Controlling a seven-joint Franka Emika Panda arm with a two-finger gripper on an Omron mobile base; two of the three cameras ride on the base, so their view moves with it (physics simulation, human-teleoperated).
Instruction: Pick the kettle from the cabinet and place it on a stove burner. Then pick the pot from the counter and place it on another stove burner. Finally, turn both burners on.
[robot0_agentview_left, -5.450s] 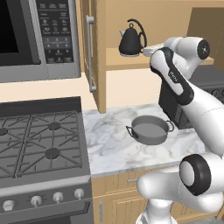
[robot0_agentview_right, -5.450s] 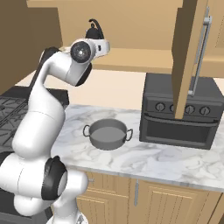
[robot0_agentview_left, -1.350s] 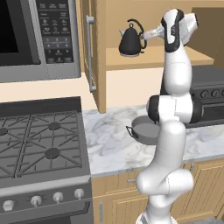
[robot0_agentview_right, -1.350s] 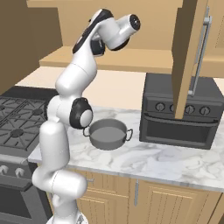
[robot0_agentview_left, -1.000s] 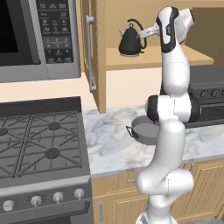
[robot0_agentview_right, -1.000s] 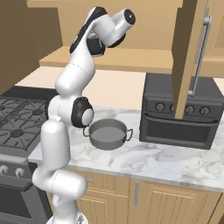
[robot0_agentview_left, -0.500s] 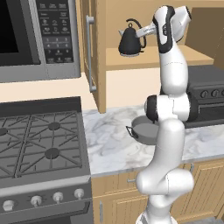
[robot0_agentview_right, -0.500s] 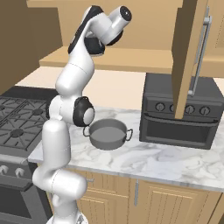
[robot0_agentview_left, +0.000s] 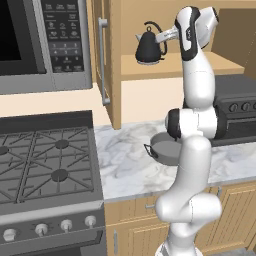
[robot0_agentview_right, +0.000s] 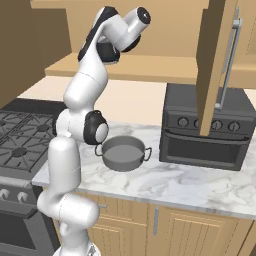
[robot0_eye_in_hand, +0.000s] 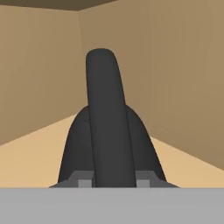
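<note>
I'm watching the tool (robot0_eye_in_hand: 112, 178) pinching narrow around the kettle (robot0_agentview_left: 148, 48) handle, which is standing straight up at 12 o'clock; stove (robot0_agentview_left: 47, 162) is waiting at 7.

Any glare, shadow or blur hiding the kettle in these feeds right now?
Left base view: even, flat light, the kettle is sharp on the cabinet shelf, with no highlight on its matte side. Hand view: the kettle's handle sits very close, soft-edged and uniformly dark, so surface detail is lost. Right base view: no glare; the arm blocks the kettle.
</note>
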